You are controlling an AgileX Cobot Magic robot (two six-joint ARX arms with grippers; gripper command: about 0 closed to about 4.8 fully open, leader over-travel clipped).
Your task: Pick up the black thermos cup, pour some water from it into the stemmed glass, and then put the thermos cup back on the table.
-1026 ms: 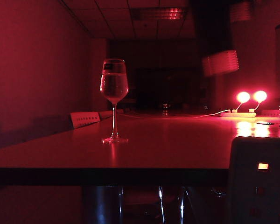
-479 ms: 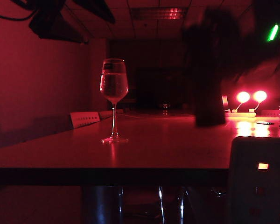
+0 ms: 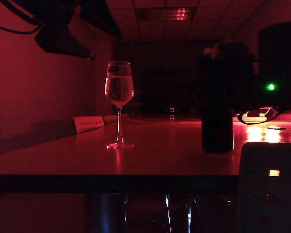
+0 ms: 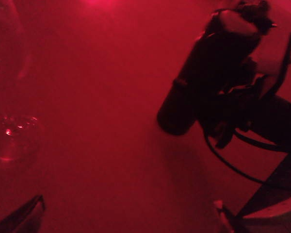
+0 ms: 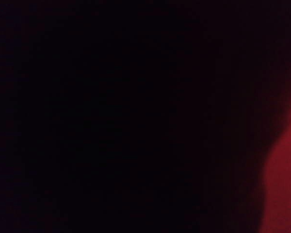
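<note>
The black thermos cup (image 3: pixel 217 104) is seen upright at the tabletop (image 3: pixel 160 155), well to the right of the stemmed glass (image 3: pixel 119 104) in the exterior view. The glass is upright and liquid is seen in its bowl. The right tool (image 4: pixel 228 109) is found at the thermos cup's side in the left wrist view, with the arm and a cable behind it; in the red gloom it cannot be told whether its fingers are clamped on the cup or merely beside it. The right wrist view is almost wholly black, judged to be filled by the cup close before the lens. The left tool (image 4: pixel 128 216) is held spread wide and empty, above the tabletop, up and to the left of the glass in the exterior view. The task is judged to be at the set-down step. Risks are noted: if the right tool is drawn away crookedly, the tall thermos cup could be tipped; the cable near the thermos cup could snag it; and the left tool, near the glass, could strike its thin stem.
</note>
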